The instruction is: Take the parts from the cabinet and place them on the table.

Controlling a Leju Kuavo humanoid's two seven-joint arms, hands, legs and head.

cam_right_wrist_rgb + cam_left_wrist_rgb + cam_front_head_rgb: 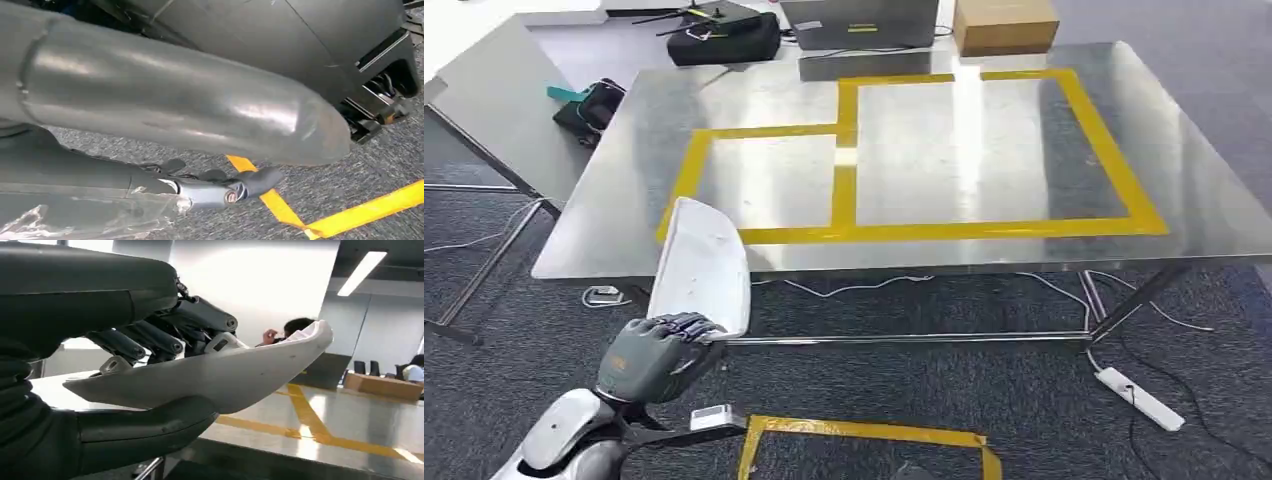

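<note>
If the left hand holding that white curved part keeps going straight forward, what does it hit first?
Probably the near edge of the steel table with yellow tape. The left hand holds the white curved plastic part in front of it; whether the part clears that edge is unclear.

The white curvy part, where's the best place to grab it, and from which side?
Probably the wide lower end, where the left hand already holds the white curved part. The left wrist view shows the thumb under the shell and fingers over its hollow side. The thin edge suits a pinch from the end, leaving the narrower end free to land on the table.
</note>
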